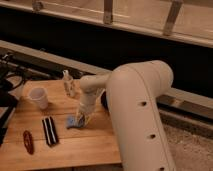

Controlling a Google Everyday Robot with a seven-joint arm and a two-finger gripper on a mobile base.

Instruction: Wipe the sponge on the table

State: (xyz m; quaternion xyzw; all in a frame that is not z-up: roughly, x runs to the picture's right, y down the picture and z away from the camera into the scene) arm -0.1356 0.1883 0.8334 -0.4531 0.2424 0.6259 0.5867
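Observation:
The blue sponge (73,122) lies flat on the wooden table (80,150), near its middle. My gripper (82,118) points down from the white arm and is shut on the sponge's right edge, pressing it against the tabletop. The sponge's right part is hidden behind the gripper. The bulky white arm fills the right side of the view and covers the table's right end.
A white cup (39,97) stands at the back left. A small clear bottle (68,83) stands behind the gripper. A black-and-white striped block (49,131) and a red object (28,141) lie at the front left. Dark equipment borders the table's left edge.

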